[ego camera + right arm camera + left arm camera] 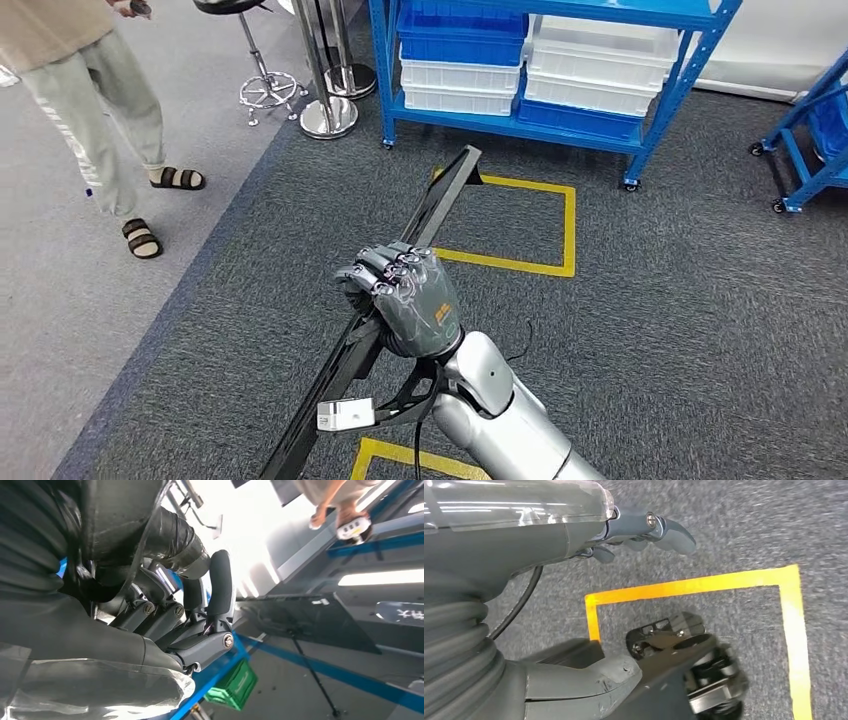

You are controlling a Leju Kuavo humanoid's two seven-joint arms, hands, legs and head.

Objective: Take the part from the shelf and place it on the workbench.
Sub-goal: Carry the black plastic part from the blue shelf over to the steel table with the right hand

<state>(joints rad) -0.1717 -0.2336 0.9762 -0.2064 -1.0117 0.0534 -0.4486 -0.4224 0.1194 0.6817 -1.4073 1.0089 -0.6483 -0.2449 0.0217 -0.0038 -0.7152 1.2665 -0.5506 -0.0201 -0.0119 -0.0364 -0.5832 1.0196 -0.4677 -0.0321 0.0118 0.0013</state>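
Part (400, 290) is off the shelf (640, 140) at twelve o'clock, gripped in my right hand (405, 300); left hand (644, 530) loosely uncurled, holding nothing; workbench placement remains.

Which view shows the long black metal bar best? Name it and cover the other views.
The head view: the long black metal bar shows almost end to end, gripped by the right hand. The right wrist view sits close behind the curled fingers, which hide most of it. The left wrist view faces carpet and yellow tape.
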